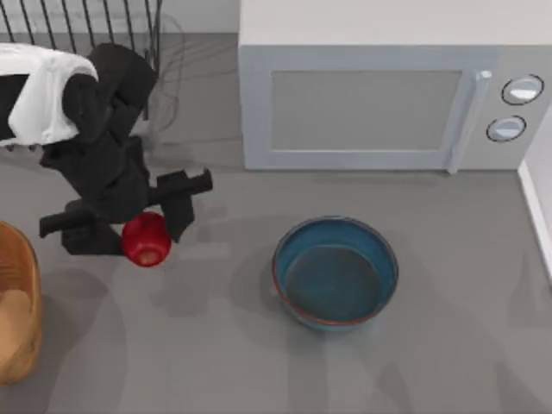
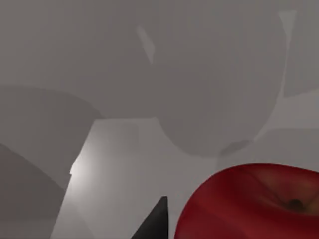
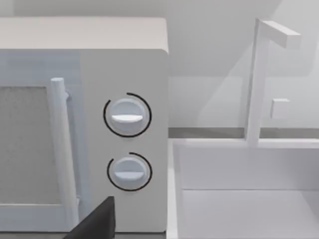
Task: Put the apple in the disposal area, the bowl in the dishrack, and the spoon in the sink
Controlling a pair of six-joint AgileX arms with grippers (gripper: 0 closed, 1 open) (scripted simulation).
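From above, my left arm reaches in from the table's upper left, white upper segment near the dishrack [image 1: 82, 26], black wrist links angling down and toward the centre. The left gripper [image 1: 142, 228] sits at the table's left side, its two black fingers spread to either side of the apple [image 1: 146, 239]: one finger [image 1: 185, 203] points right and up past the fruit, the other lies to the apple's left. The apple is clamped between them, red and glossy, and I cannot tell whether it is off the grey table [image 1: 216, 345] or touching it. In the left wrist view the apple [image 2: 249, 204] sits close to the lens, stem dimple showing, with a dark fingertip [image 2: 155, 221] just beside it and grey tabletop beyond.

The disposal area [image 1: 21, 302], a tan-orange bin, stands at the left edge, near the gripper but apart from it. The bowl [image 1: 335, 272] rests upright near the table's middle, well apart from the apple, in front of the white microwave [image 1: 388, 103]. A sliver of the sink's rim [image 1: 536, 216] runs along the right edge.

The right wrist view looks at the microwave's [image 3: 89, 124] two dials with the sink [image 3: 249, 199] basin just beside it and a white faucet [image 3: 259, 79] rising behind. A dark fingertip [image 3: 97, 221] of the right gripper shows at the edge; I cannot tell how its fingers stand.
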